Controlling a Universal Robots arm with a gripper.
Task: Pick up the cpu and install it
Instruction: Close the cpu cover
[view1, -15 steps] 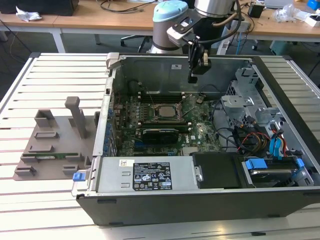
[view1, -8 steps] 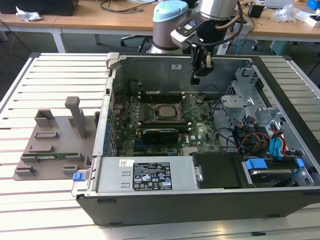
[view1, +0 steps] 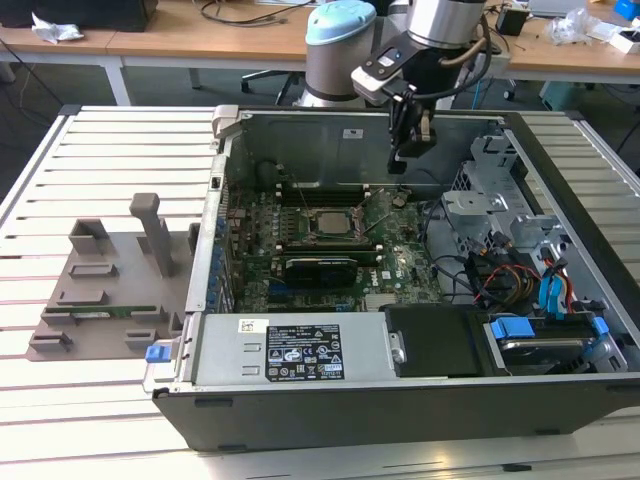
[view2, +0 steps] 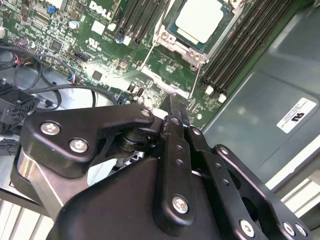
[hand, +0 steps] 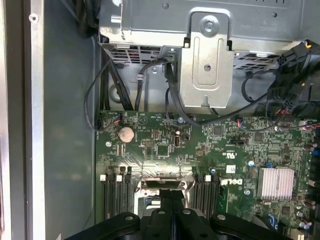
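Note:
The cpu (view1: 328, 222), a square chip with a silver-grey top, lies flat in the socket on the green motherboard (view1: 395, 265) inside the open computer case. In the second wrist view the cpu (view2: 199, 20) sits inside its metal socket frame between rows of dark memory slots. My black gripper (view1: 405, 150) hangs above the board, toward the exterior view's right of the cpu and apart from it. In both wrist views the gripper (view2: 175, 105) (hand: 172, 192) has its fingers pressed together with nothing between them.
The case's walls (view1: 225, 150) ring the board. A power supply (view1: 290, 350) fills the near side; a drive cage (view1: 480, 200) and cables (view1: 500, 280) stand on the exterior view's right. A grey fixture (view1: 100, 280) holding a green memory stick (view1: 100, 312) lies on the slatted table.

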